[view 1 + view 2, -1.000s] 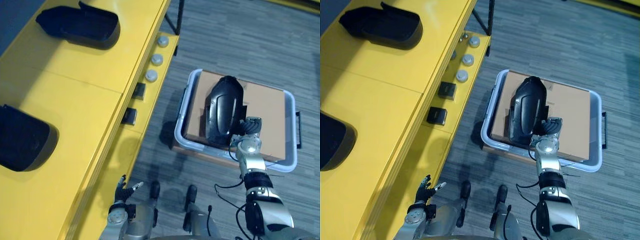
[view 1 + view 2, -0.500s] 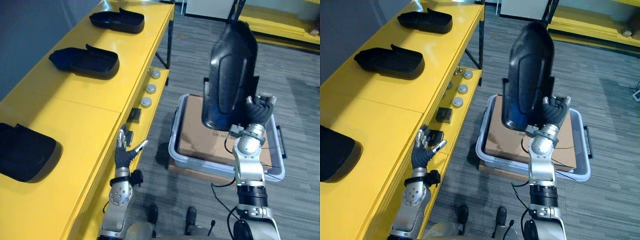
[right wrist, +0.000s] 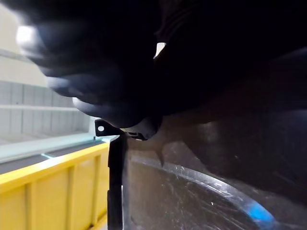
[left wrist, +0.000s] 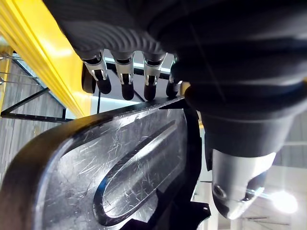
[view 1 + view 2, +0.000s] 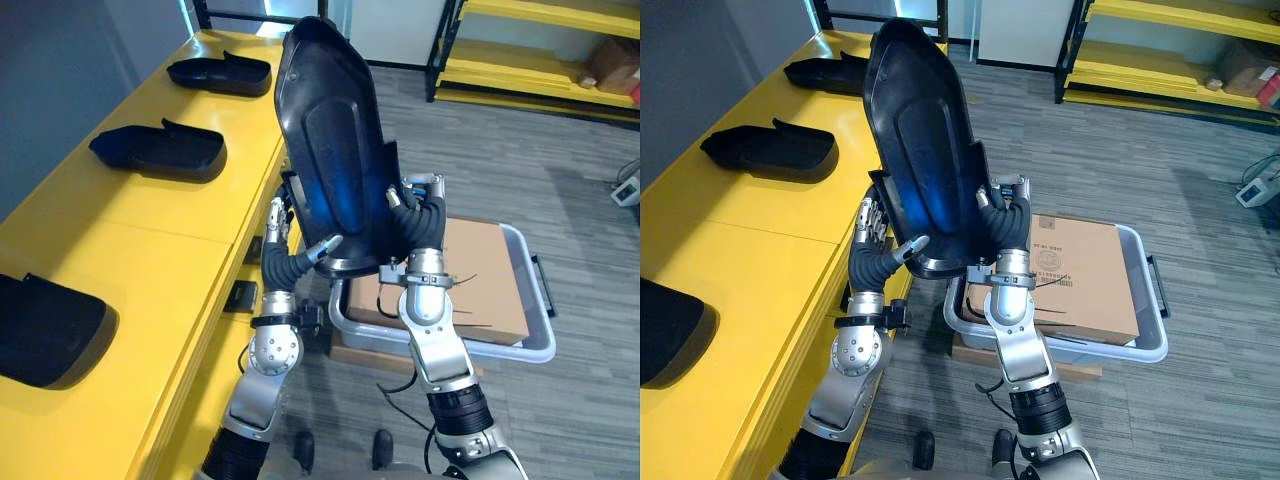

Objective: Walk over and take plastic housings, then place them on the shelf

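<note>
Closest in, the held housing (image 5: 335,150) stands nearly upright between both hands, above the floor just off the front edge of the yellow shelf (image 5: 150,240). The left hand (image 5: 283,262) is open around its lower left rim: the fingers (image 4: 124,81) lie behind the rim and the thumb crosses the front face, not yet pinching the shell. The right hand (image 5: 420,220) has its fingers curled round the lower right edge.

The shell looks like stiff, thin-walled moulded plastic, probably light for its bulk. It is glossy and scuffed, so likely slippery against the fingers. Only the right hand grips the bottom end, so the long upper part will tend to tip. The raised rims along the two long sides look the surest places to hold, and it probably needs to be laid flat before it is let go.

At the shelf's near left edge lies the nearest shelved housing (image 5: 45,330). Just behind the hands, a grey bin (image 5: 540,345) on the floor holds a cardboard box (image 5: 490,280). Further along the shelf rest the middle housing (image 5: 160,150) and the far housing (image 5: 220,73), near the far end. Bare yellow surface lies between the nearest and middle ones.
</note>
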Robot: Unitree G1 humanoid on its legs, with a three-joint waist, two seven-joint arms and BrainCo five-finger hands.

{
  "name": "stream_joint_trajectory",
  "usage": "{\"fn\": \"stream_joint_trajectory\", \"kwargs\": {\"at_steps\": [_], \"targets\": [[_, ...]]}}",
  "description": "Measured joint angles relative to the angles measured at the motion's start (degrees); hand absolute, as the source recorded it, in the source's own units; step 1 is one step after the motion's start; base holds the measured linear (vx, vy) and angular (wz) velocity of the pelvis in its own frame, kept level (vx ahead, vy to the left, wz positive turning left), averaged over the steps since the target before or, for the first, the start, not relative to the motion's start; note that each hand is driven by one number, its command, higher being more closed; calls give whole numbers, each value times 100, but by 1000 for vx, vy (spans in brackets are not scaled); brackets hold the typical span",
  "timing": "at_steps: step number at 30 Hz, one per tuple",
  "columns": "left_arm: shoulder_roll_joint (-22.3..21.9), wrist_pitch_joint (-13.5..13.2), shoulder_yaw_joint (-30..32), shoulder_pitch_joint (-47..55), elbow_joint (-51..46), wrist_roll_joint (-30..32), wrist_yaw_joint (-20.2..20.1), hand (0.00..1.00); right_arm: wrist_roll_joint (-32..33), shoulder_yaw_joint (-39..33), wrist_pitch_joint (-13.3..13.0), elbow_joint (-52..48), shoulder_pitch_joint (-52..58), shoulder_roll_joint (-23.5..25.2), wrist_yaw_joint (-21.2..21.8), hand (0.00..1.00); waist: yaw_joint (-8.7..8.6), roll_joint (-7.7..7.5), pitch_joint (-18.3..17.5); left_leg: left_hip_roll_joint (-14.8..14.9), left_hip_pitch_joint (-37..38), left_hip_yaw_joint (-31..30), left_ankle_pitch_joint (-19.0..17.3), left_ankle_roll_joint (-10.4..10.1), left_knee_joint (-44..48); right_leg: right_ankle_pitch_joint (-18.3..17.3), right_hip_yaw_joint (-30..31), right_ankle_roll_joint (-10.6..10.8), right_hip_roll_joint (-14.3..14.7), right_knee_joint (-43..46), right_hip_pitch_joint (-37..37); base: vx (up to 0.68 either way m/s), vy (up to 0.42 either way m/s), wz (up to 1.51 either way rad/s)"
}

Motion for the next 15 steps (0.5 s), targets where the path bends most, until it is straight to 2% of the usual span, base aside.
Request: {"fn": "stream_joint_trajectory", "kwargs": {"at_steps": [8, 15], "targets": [[172, 63, -30, -235, 256, -225, 383, 100, 128, 179, -82, -3, 301, -245, -1, 100, -13, 62, -178, 2, 42, 90, -1, -1, -23, 16, 85, 21, 3, -7, -6, -6, -3, -5], [228, 61, 147, -236, 431, -656, 520, 100, 217, 439, -124, -3, 301, -435, -1, 100, -8, 60, -231, -2, 60, 158, -2, -2, -23, 25, 190, 25, 4, -8, -18, -19, 0, -5]]}}
